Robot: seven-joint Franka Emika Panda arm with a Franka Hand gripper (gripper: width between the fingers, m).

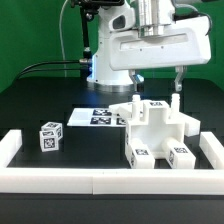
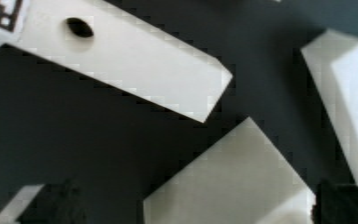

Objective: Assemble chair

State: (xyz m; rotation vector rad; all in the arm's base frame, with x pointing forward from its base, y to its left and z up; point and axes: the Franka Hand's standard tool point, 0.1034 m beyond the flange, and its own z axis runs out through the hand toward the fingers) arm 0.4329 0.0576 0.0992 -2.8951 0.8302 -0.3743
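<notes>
Several white chair parts (image 1: 152, 128) stand clustered on the black table at the exterior view's right, some with marker tags facing front. A small white tagged block (image 1: 50, 136) stands apart at the exterior view's left. My gripper (image 1: 157, 84) hangs just above the cluster, fingers (image 1: 178, 82) spread wide and holding nothing. In the wrist view the gripper (image 2: 202, 208) is open with dark fingertips (image 2: 48, 205) at both sides. Between them lies a white part (image 2: 229, 175), beyond it a flat white panel with a round hole (image 2: 131, 60), and another white piece (image 2: 345, 85) to the side.
The marker board (image 1: 95, 117) lies flat behind the parts. A low white wall (image 1: 100, 180) runs along the front and up both sides of the work area. The arm's base (image 1: 105, 60) stands at the back, with green backdrop behind.
</notes>
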